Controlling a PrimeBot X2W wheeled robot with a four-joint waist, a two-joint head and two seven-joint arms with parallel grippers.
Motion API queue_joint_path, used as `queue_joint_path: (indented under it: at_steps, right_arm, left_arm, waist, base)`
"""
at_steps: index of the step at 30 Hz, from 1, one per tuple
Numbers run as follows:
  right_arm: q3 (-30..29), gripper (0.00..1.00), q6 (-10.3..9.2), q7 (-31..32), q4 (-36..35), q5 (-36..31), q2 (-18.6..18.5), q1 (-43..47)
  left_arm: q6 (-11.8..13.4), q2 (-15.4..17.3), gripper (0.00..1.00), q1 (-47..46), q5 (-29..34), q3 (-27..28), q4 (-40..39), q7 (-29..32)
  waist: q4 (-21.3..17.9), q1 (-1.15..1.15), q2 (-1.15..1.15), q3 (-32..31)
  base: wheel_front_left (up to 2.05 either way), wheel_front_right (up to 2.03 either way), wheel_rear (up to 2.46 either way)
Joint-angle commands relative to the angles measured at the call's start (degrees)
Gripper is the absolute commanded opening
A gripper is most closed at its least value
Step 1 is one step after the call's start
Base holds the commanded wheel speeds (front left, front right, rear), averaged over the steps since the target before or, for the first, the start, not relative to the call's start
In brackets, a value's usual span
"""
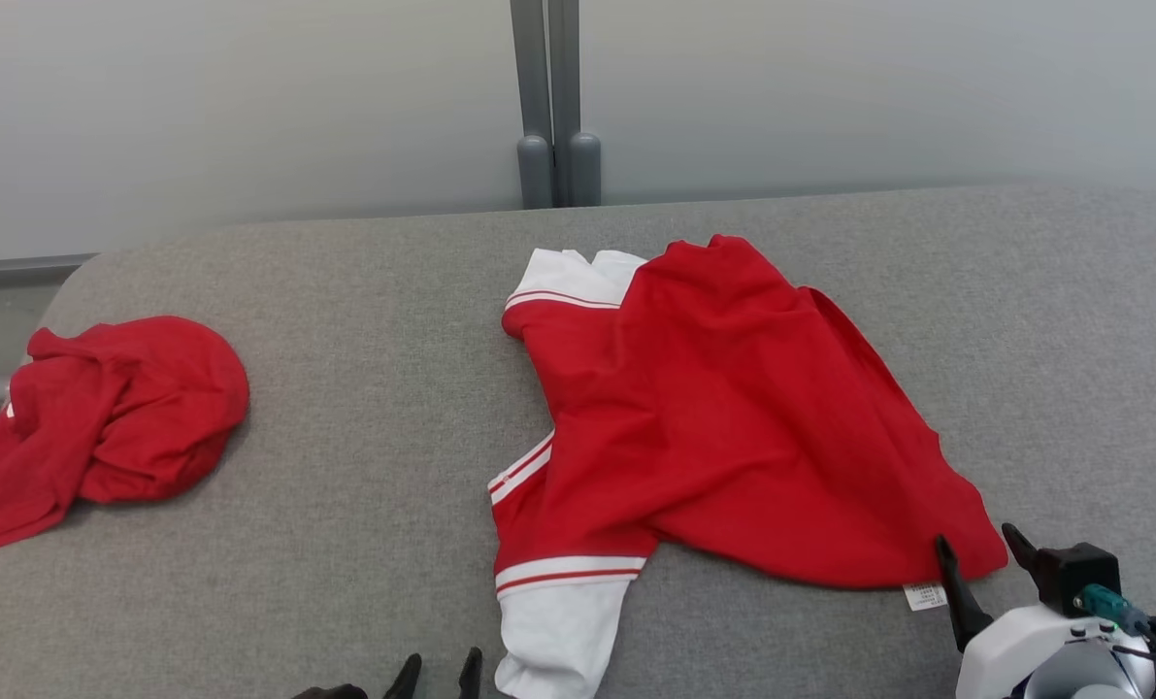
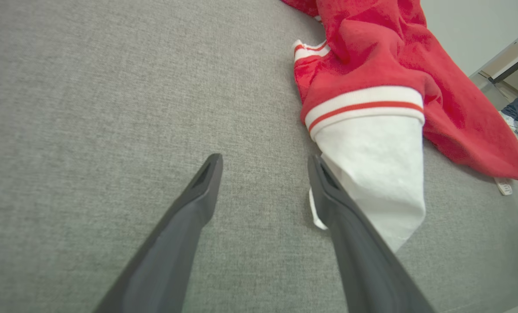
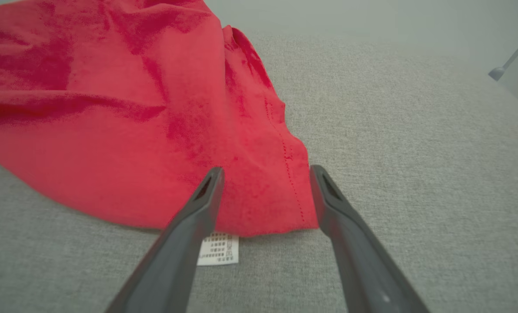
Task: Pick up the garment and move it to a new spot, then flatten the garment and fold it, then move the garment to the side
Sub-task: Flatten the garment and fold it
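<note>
Right claw (image 1: 975, 536), fingers apart, straddles the near hem corner of the red garment (image 1: 723, 408), beside its label (image 1: 925, 595). Left claw (image 1: 442, 658), also apart, sits just beside the white sleeve (image 1: 558, 621). Both seem placed to pinch and spread the crumpled cloth mid-bench (image 1: 345, 291). Another red heap (image 1: 112, 417) lies well apart, far left.

No txt can be read anywhere. Only printed item is a small white care label (image 3: 218, 249) poking out from under the garment (image 1: 733, 417) at its near hem corner, lying flat & touching the red edge. Rows of tiny dark chars cover the label, clearest in the right wrist view, but they're too small & blurred to give any word, nr or brand.
</note>
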Motion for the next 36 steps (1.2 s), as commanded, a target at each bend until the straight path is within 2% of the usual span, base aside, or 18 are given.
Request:
queue_joint_path:
  at_steps: [1, 13, 23, 24, 26, 27, 28, 29, 30, 31, 32, 36]
  right_arm:
    - [0.3, 1.0, -0.02, 0.6, 1.4, 0.2, -0.4, -1.8]
    - [0.9, 1.0, -0.02, 2.7, 9.9, 0.3, -1.7, -8.7]
    - [1.7, 1.0, -0.02, 5.2, 13.5, 1.6, -1.8, -10.1]
    - [2.2, 1.0, -0.02, 5.5, 13.7, 1.8, -1.8, -9.9]
    - [3.3, 1.0, -0.02, 6.3, 14.1, 2.7, -1.6, -9.8]
    - [4.0, 1.0, 0.01, 6.9, 14.3, 3.4, -1.4, -9.8]
    - [4.5, 1.0, 0.01, 7.4, 14.4, 4.3, -1.3, -9.7]
    - [4.8, 0.84, 0.01, 7.7, 14.4, 5.7, -1.3, -9.7]
    - [5.0, 0.29, 0.01, 8.0, 14.5, 6.6, -1.5, -9.9]
    - [5.5, 0.04, 0.0, 8.2, 14.4, 7.4, -2.1, -10.1]
    - [5.5, 0.0, 0.0, 8.2, 14.1, 8.6, -2.3, -10.2]
    - [6.0, 0.0, -0.05, 8.1, 11.8, 14.6, -3.4, -9.6]
  left_arm:
    - [-0.2, 0.2, 1.0, -1.3, -1.4, -1.1, 0.9, 0.8]
    - [-0.3, 0.4, 1.0, -4.9, -10.5, -10.1, 3.0, 4.8]
    - [-0.3, 2.7, 1.0, -5.2, -17.9, -17.9, 1.9, 7.0]
    - [-0.2, 2.8, 0.95, -5.4, -18.4, -18.3, 2.1, 6.9]
    - [-0.2, 2.7, 0.26, -5.9, -19.5, -19.3, 2.5, 6.5]
    - [-0.1, 2.8, 0.0, -6.2, -19.7, -19.7, 2.7, 6.2]
    - [-0.1, 2.8, 0.0, -6.6, -20.0, -19.8, 2.9, 5.5]
    - [-0.1, 2.8, 0.0, -7.0, -20.6, -20.0, 3.0, 5.0]
    - [-0.1, 2.8, 0.0, -7.5, -21.0, -20.1, 3.3, 4.3]
    - [-0.1, 2.9, 0.0, -8.1, -21.3, -20.2, 3.6, 3.5]
    - [-0.1, 2.9, 0.0, -8.4, -21.7, -20.3, 3.8, 3.0]
    - [-0.2, 4.1, 0.0, -8.9, -23.4, -20.0, 3.3, 0.9]
  waist:
    - [-0.4, 0.0, 0.0, 1.0]
    - [-0.4, 0.0, 0.0, 3.9]
    - [-0.5, 0.0, 0.0, 4.5]
    - [-0.5, 0.0, 0.0, 4.5]
    - [-0.4, 0.0, 0.0, 4.7]
    - [-0.4, 0.0, 0.0, 4.7]
    - [-0.4, 0.0, 0.0, 4.8]
    - [-0.4, 0.0, 0.0, 4.8]
    - [-0.4, 0.0, 0.0, 4.7]
    - [-0.3, 0.0, 0.0, 4.7]
    - [-0.2, 0.0, 0.0, 4.5]
    - [0.2, 0.0, 0.0, 3.3]
  base:
    - [0.0, 0.0, 0.0]
    - [0.0, 0.0, 0.0]
    - [0.0, 0.0, 0.0]
    - [0.0, 0.0, 0.0]
    - [0.0, 0.0, 0.0]
    - [0.0, 0.0, 0.0]
    - [0.0, 0.0, 0.0]
    - [0.0, 0.0, 0.0]
    - [0.0, 0.0, 0.0]
    - [0.0, 0.0, 0.0]
    - [0.0, 0.0, 0.0]
    - [0.0, 0.0, 0.0]
